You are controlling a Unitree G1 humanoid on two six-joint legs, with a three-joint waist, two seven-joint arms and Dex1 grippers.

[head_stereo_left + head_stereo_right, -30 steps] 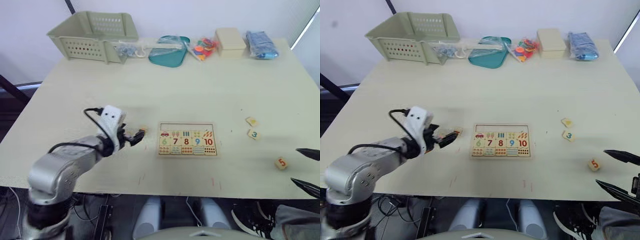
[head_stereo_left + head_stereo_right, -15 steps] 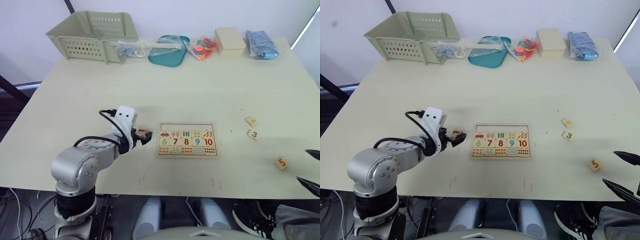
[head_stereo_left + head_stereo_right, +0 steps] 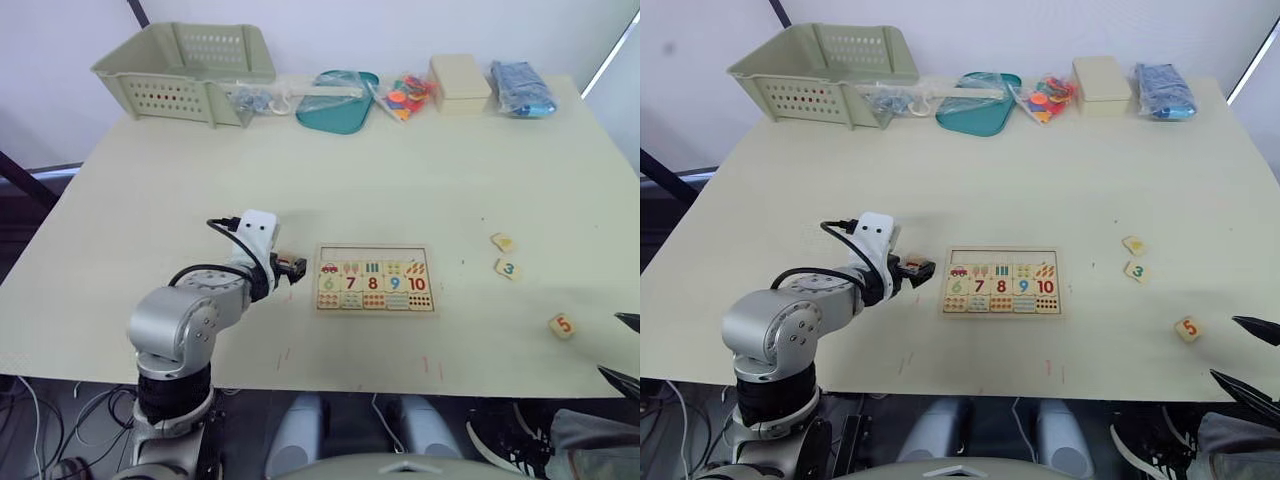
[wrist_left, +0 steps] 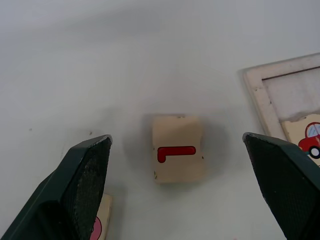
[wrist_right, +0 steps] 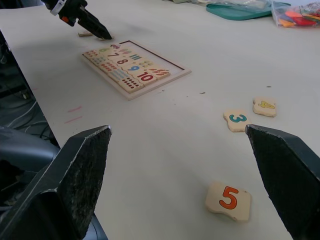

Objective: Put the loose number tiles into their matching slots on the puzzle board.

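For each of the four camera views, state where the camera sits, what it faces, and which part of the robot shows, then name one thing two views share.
Left eye view: on the head, looking down over the table; left arm reaching beside the puzzle board.
Right eye view: same head, same scene.
Left wrist view: on the left wrist, looking down between open fingers at the 1 tile.
Right wrist view: on the right wrist, looking across at the 5 tile; open fingers.
Shared: both wrist views show the puzzle board.
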